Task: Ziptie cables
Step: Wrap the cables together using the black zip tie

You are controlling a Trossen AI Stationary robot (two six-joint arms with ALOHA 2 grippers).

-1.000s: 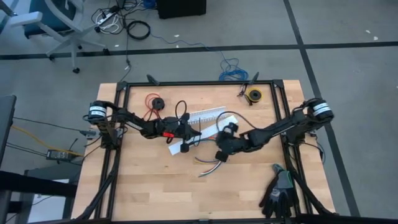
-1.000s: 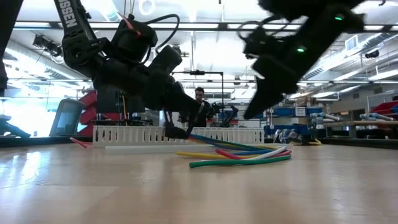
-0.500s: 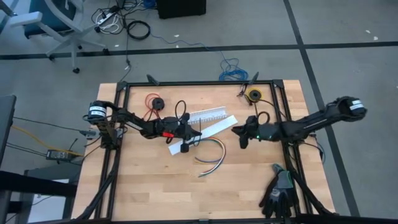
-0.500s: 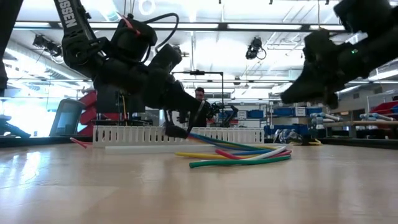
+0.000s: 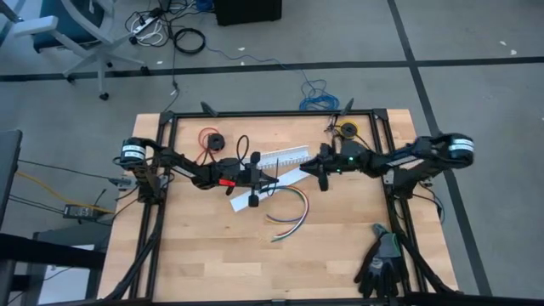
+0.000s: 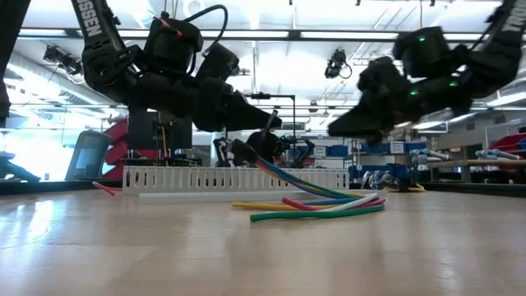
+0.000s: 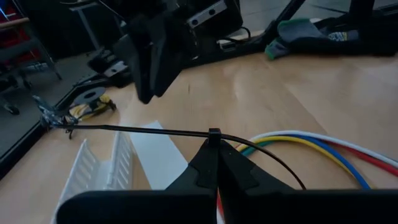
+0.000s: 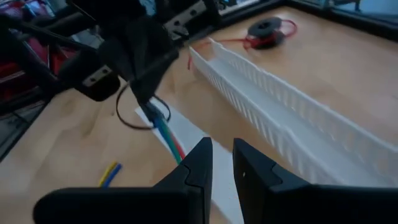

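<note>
While the high view just shows the left gripper [image 5: 257, 181] beside the white channel [image 5: 283, 156], the left wrist view shows its fingers pinched on the ziptie [image 7: 143, 130] looped over the cables [image 5: 291, 212]. Right gripper [image 5: 321, 172] hovers nearby, fingers slightly apart, holding nothing.

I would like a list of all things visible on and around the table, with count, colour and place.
cables: one bundle, multicoloured, table centre, one end lifted in the left gripper
ziptie: one, dark, looped at the left gripper
channel: one, white, slotted, far half
flat strip: one, white, beside the channel
spool: one, black, red wire, far left
tape roll: one, yellow, far right
gloves: dark pair, near right corner
left gripper: shut
right gripper: above the channel's end, fingers slightly apart
</note>
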